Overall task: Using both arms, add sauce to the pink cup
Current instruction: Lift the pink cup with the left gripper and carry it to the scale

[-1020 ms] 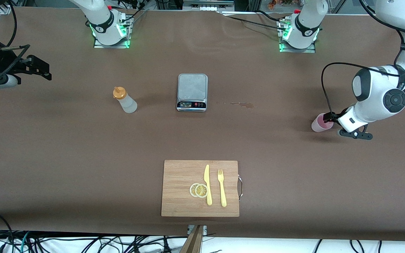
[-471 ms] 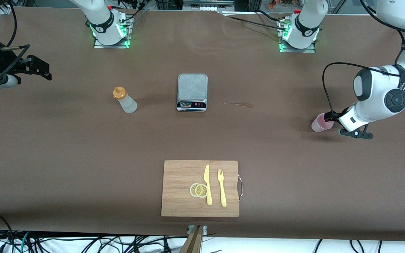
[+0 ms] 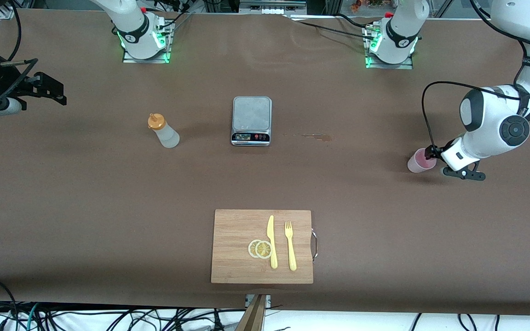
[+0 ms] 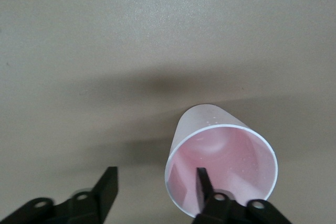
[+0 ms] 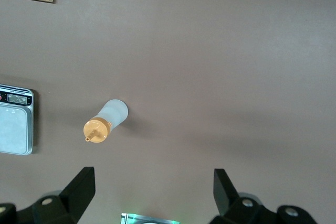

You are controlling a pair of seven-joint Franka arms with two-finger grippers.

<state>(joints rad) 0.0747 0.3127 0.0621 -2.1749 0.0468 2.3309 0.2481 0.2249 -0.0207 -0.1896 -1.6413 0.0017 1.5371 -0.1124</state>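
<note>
The pink cup [image 3: 417,162] stands on the brown table toward the left arm's end. My left gripper [image 3: 430,153] is open at its rim. In the left wrist view one fingertip [image 4: 201,181] is inside the pink cup [image 4: 220,145] and the other is outside, so the left gripper [image 4: 155,186] straddles the cup wall. The sauce bottle [image 3: 164,131], whitish with an orange cap, stands toward the right arm's end. My right gripper [image 3: 53,91] is open and empty, waiting near that end of the table. The right wrist view shows the right gripper [image 5: 153,184] and, farther off, the sauce bottle [image 5: 107,121].
A grey kitchen scale [image 3: 251,120] sits at the table's middle, with a small stain [image 3: 316,136] beside it. A wooden cutting board [image 3: 237,257] lies nearer the front camera, with a yellow knife [image 3: 271,241], a fork [image 3: 290,245] and lemon slices [image 3: 260,248].
The left arm's wrist has shifted very slightly at the cup. The cup, the bottle and the right arm have not moved.
</note>
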